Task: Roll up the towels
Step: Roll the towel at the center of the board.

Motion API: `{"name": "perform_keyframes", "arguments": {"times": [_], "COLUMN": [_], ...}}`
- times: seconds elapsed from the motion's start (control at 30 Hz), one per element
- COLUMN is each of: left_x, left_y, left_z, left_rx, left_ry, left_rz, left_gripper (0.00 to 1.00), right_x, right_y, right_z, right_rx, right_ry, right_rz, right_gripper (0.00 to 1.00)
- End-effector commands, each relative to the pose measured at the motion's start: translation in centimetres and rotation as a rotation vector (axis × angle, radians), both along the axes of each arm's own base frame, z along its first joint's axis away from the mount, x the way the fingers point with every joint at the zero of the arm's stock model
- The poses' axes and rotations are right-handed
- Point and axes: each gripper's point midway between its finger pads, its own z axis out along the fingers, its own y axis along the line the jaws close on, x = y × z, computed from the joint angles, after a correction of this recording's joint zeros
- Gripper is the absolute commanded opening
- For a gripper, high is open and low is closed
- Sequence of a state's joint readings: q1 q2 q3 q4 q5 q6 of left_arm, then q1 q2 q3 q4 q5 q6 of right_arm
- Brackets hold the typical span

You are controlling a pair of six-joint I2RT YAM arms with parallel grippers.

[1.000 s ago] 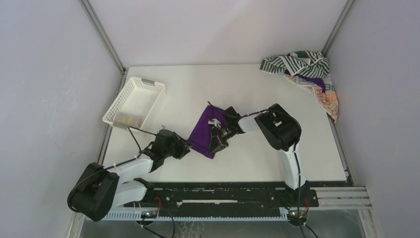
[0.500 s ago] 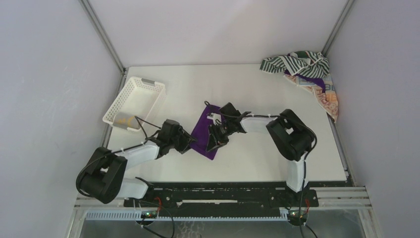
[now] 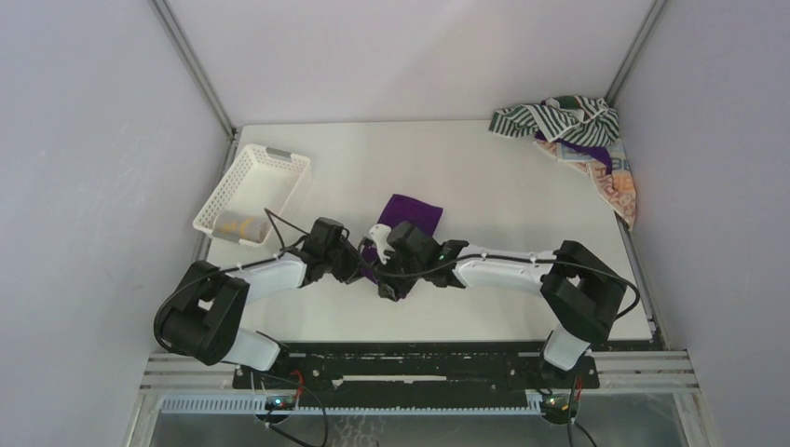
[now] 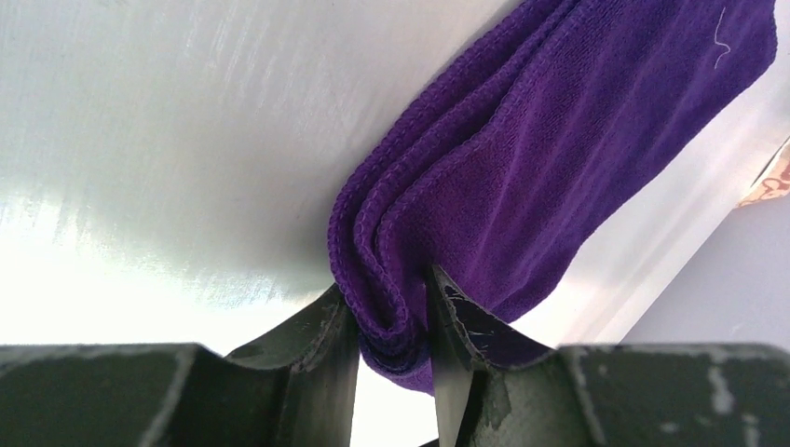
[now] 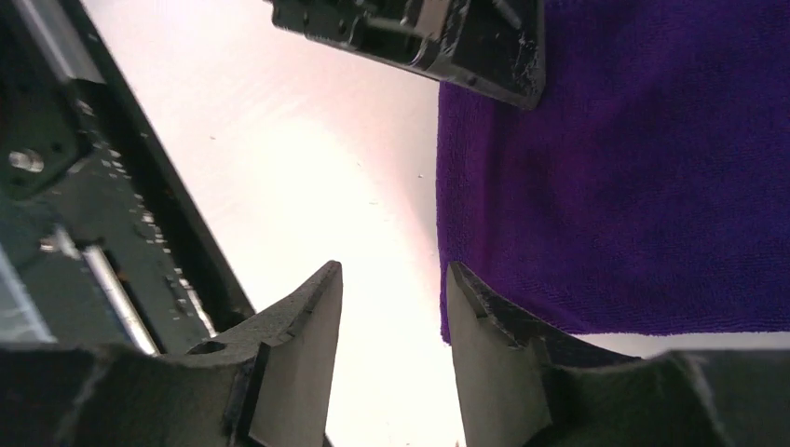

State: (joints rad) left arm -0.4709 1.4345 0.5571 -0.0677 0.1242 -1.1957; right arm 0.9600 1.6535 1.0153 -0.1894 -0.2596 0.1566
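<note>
The purple towel (image 3: 410, 212) lies folded into a narrow strip near the middle of the tabletop (image 3: 503, 186). Its long axis runs on a slant, with the far end pointing away and to the right and the near end pointing toward the left arm's side. The far end lies flat and squared off, while the near end is hidden under the two pincers in the top view.

The left pincer (image 4: 389, 291) is clamped on that near end. Its wrist view shows several stacked layers of hem bunched into a fold between the fingers (image 4: 326, 326), and the strip stretches away from them up and to the right.

The right pincer (image 5: 393, 279) stands apart with only bare tabletop between its fingers. One finger (image 5: 484, 345) sits just beside the towel's corner edge, but I cannot tell whether it touches. The left pincer shows at the top of this view, on the same edge.

The basket (image 3: 279, 168) sits at the left edge, well apart, with a yellow cloth (image 3: 238, 225) in its near end. The striped towel (image 3: 540, 116) and the patterned towel (image 3: 619, 191) are heaped in the far right corner. Open tabletop lies beyond and to the right of the purple towel, and a narrower band separates it from the black rail (image 3: 419, 358) along the near edge
</note>
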Motion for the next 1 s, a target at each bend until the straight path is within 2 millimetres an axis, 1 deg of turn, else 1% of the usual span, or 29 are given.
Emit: {"name": "perform_keyframes", "arguments": {"times": [0.0, 0.23, 0.37, 0.4, 0.5, 0.53, 0.57, 0.63, 0.67, 0.8, 0.97], "left_x": [-2.9, -3.0, -3.0, -3.0, -2.8, -2.7, -2.5, -2.1, -1.8, -0.6, -0.4], "left_y": [1.6, 1.5, 1.4, 1.4, 1.3, 1.2, 1.2, 1.4, 1.6, 2.8, 4.2], "left_z": [-2.5, -2.5, -2.5, -2.4, -2.2, -2.0, -1.8, -1.2, -0.5, 2.0, 4.8], "left_rx": [0.103, 0.098, 0.095, 0.092, 0.088, 0.087, 0.084, 0.077, 0.069, 0.033, 0.026], "left_ry": [0.122, 0.127, 0.128, 0.129, 0.124, 0.117, 0.108, 0.084, 0.060, -0.056, -0.187], "left_rz": [-0.047, -0.052, -0.058, -0.057, -0.058, -0.058, -0.057, -0.044, -0.034, 0.026, 0.068], "left_gripper": [0.36, 0.36, 0.36, 0.37, 0.37, 0.38, 0.40, 0.44, 0.47, 0.55, 0.64], "right_x": [2.1, 1.6, 2.2, 2.2, 1.6, 1.3, 0.7, 0.2, 0.1, 0.3, 0.6], "right_y": [-0.3, -0.8, -1.0, -0.9, -0.5, -0.2, 0.1, 0.5, 0.6, 0.5, 0.2], "right_z": [-1.4, -4.5, -5.3, -5.4, -5.5, -5.4, -5.3, -4.7, -4.4, -3.6, -3.5], "right_rx": [-0.092, -0.233, -0.292, -0.298, -0.295, -0.277, -0.247, -0.177, -0.143, -0.031, 0.063], "right_ry": [-0.205, -0.284, -0.346, -0.350, -0.324, -0.294, -0.240, -0.113, -0.045, 0.217, 0.516], "right_rz": [-0.009, 0.014, -0.007, 0.000, 0.035, 0.050, 0.069, 0.078, 0.070, 0.044, 0.013], "right_gripper": [0.46, 0.45, 0.42, 0.38, 0.18, 0.11, 0.08, 0.03, 0.01, 0.00, 0.00]}}
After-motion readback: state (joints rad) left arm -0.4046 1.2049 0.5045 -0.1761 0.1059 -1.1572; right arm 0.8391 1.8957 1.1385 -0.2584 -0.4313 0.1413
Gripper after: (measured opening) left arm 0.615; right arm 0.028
